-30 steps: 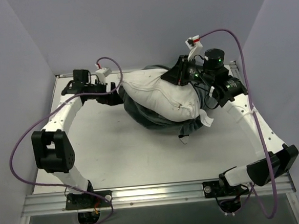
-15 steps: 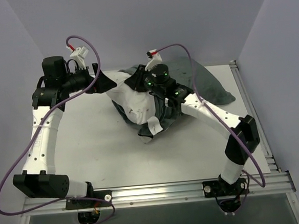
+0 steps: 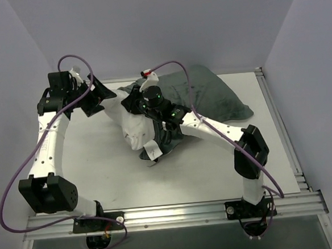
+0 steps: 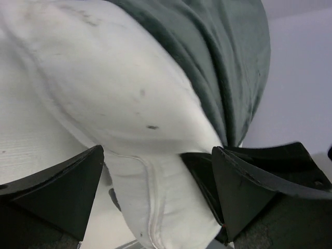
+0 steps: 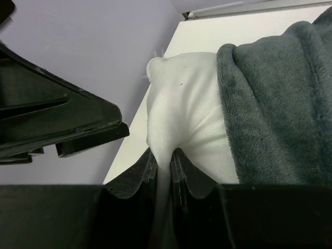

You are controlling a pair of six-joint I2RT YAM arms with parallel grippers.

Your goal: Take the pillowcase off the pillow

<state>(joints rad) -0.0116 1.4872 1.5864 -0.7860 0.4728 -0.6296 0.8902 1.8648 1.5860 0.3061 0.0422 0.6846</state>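
From above, your right arm has swung further left than half a second ago, dragging the plump white fabric pillow (image 3: 133,125) toward the left of the white table (image 3: 186,171). More of the soft dark grey plush pillowcase (image 3: 209,96) now lies spread flat at the far right. One end of it is still bunched against the pillow under the right arm. The left gripper (image 3: 108,97) has pulled back leftward and sits at the pillow's far-left end, with the right gripper (image 3: 129,102) just beside it.

Your left wrist camera shows what the top view hides. The left gripper (image 4: 158,150) has its fingers (image 4: 62,192) spread wide, and a seamed, slightly smudged corner of the pillow (image 4: 104,93) bulges between them. The pillowcase (image 4: 228,62) drapes behind that corner.

Your right wrist camera shows the right gripper (image 5: 163,155) pressed together on a pinched fold of the pillow (image 5: 179,104). The fuzzy grey pillowcase (image 5: 280,104) wraps the pillow's right side.
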